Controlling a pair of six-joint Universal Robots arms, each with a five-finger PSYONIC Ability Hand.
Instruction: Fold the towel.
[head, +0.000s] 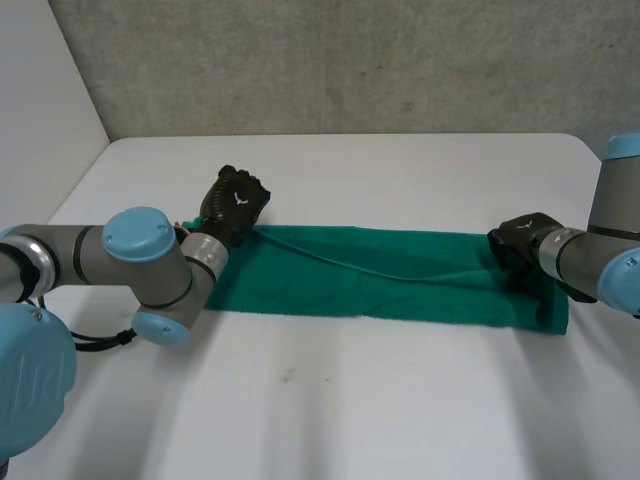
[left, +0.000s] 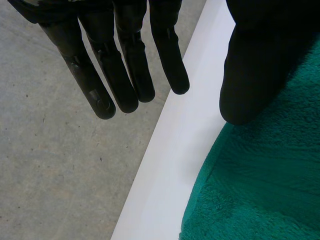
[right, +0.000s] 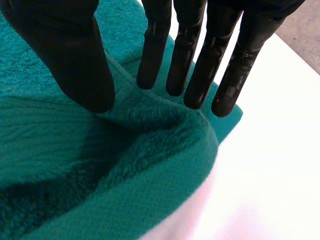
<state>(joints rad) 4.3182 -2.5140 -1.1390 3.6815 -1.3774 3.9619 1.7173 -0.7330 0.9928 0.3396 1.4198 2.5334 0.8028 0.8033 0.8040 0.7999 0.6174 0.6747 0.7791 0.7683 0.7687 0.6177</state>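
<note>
The green towel lies as a long folded strip across the middle of the white table. My left hand is at its far left corner. In the left wrist view that hand has straight fingers held out past the table's edge, and only its thumb rests over the towel. At the strip's right end is my right hand. There its thumb and straight fingers stand on either side of a raised ridge of towel and pinch it.
A grey wall runs behind the table's far edge, and a white wall stands at the left. Grey floor lies below the table's edge just beyond my left fingers. Bare table lies beside the towel's right end.
</note>
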